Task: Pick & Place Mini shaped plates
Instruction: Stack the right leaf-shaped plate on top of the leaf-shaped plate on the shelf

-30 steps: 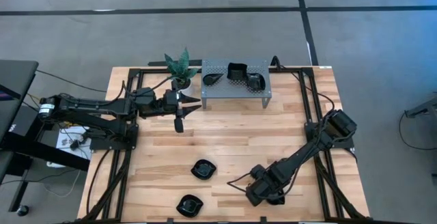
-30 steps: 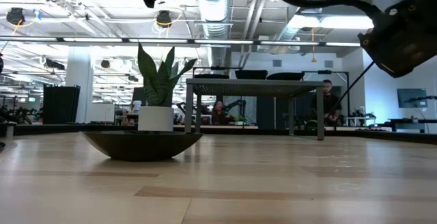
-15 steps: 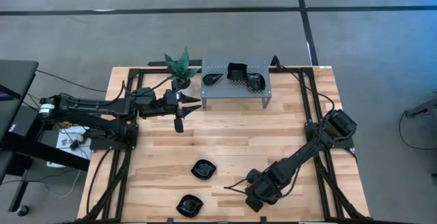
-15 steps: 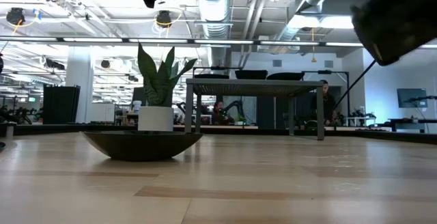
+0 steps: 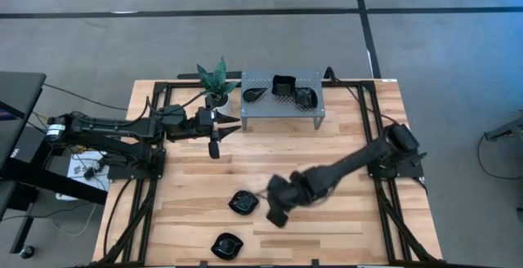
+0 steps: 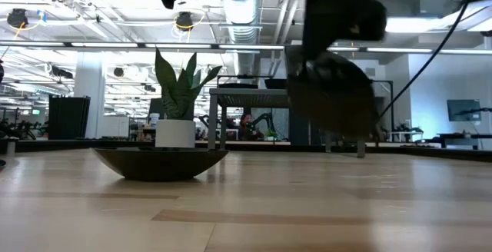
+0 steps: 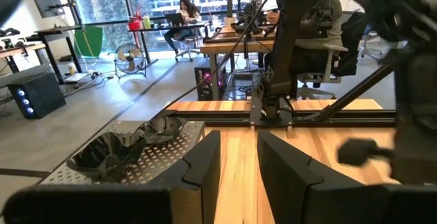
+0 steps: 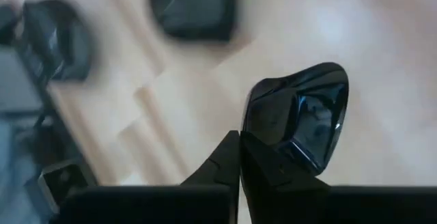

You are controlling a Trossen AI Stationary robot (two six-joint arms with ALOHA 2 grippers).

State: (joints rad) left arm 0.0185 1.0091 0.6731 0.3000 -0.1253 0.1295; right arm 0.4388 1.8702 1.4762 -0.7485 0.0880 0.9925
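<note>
1. High view: the right gripper (image 5: 276, 212) hangs over the table (image 5: 343, 149), just beside one small plate (image 5: 242, 203); another plate (image 5: 226, 244) lies near the front edge. Three more plates (image 5: 283, 85) sit on the grey rack (image 5: 315, 78). The left gripper (image 5: 232, 122) waits beside the plant pot (image 5: 215, 98), fingers a little apart, holding nothing.
2. Low view: a dark dish (image 6: 160, 162) rests flat on the wood; the blurred shape above is probably the right gripper (image 6: 332, 98).
3. Left wrist view: plates (image 7: 109, 152) lie on the rack.
4. Right wrist view: the fingers (image 8: 229, 161) are pressed together on the rim of a glossy plate (image 8: 298, 120). It looks light, stiff and slippery, maybe fragile; the thin rim is the only hold.
</note>
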